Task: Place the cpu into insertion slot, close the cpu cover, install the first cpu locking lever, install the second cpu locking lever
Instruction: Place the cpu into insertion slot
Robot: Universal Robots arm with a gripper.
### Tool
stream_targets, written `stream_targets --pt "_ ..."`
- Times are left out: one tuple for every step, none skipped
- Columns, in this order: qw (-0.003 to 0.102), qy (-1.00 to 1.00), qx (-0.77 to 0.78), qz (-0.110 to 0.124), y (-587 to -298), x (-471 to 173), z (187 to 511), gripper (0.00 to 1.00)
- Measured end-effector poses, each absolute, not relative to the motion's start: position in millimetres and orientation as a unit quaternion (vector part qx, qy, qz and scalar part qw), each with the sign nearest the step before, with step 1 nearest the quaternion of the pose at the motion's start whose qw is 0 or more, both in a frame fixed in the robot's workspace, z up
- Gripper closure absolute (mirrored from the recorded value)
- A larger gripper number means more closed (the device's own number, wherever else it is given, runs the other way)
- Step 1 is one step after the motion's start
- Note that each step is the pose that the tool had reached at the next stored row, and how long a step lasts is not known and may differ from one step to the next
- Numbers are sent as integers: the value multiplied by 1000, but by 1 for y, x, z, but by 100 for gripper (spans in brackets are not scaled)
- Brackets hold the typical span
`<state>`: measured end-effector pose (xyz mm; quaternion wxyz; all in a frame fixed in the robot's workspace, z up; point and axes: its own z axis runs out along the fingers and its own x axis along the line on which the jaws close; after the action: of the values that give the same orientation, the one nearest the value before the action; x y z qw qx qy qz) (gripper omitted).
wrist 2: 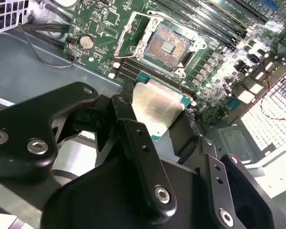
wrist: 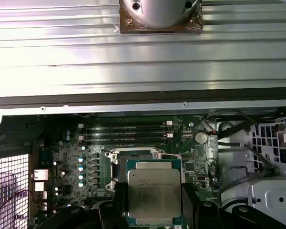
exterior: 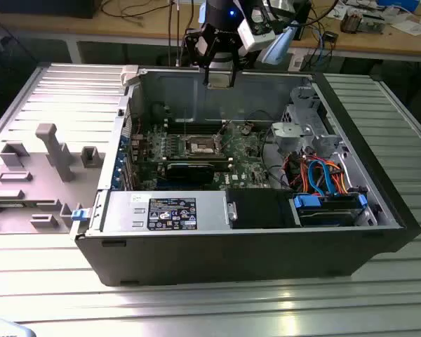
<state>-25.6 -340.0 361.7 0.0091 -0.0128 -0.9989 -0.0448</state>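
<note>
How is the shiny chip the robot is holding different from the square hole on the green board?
The cpu has a smooth silvery top; the insertion slot has a dark centre inside a metal rim. The cpu is held in the air by the end effector; the insertion slot sits fixed on the green board, empty. Both are square.

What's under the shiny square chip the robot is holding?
Below the cpu, gripped by the end effector, sits the green motherboard with the open insertion slot. In the first wrist view the chip hides most of that slot.
</note>
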Motion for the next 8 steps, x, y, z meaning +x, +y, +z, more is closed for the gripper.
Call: stream_targets --pt "9 -999 -13 -45 -340 -26 362 45" --pt "9 -999 -13 -45 -340 -26 362 45" --pt "9 -999 -13 -45 -340 -26 362 45" --pt "9 -999 -13 -45 -340 -26 361 45" --pt "9 -999 -13 -45 -340 -27 355 45" --pt "9 -999 -13 -45 -340 -28 348 45" --pt "9 -999 -13 -45 -340 -28 348 45" --pt "9 -999 -13 -45 -340 -28 347 45"
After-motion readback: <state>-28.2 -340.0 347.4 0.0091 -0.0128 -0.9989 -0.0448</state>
